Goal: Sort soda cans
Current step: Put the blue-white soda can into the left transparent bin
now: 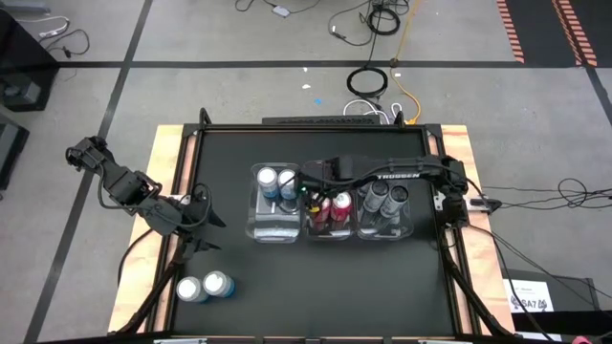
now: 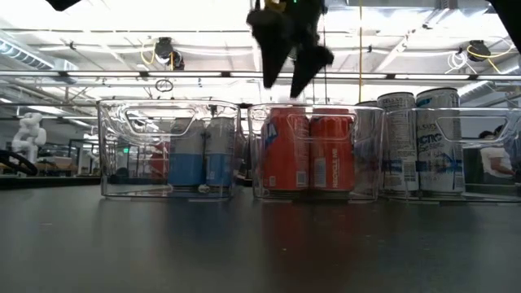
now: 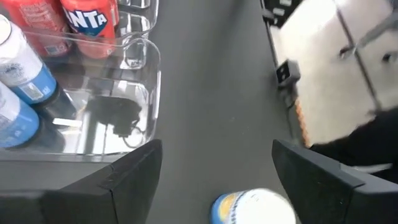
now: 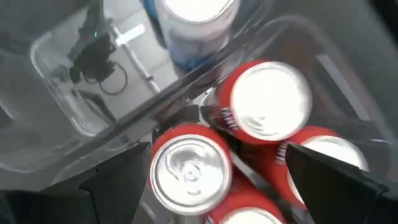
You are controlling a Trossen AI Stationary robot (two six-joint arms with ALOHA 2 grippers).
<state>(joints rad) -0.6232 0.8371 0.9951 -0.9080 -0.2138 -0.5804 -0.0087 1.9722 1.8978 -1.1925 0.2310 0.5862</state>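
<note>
Three clear bins stand in a row mid-table. The left bin (image 1: pixel 273 232) holds two light blue cans (image 1: pixel 277 181), the middle bin (image 2: pixel 259 155) several red cans (image 4: pixel 270 99), and the right bin (image 1: pixel 385 233) dark grey cans (image 1: pixel 382 198). Two more light blue cans (image 1: pixel 204 286) stand upright on the table near its front left. My right gripper (image 2: pixel 291 77) hangs open above the red cans, clear of their tops. My left gripper (image 1: pixel 198 229) stands open in the air left of the bins, with two loose blue cans (image 3: pixel 252 208) below it.
The black table top (image 1: pixel 316 296) is bare in front of the bins except for the two loose blue cans. Wooden borders (image 1: pixel 167 172) run along its left and right sides. Cables lie on the floor beyond the far edge.
</note>
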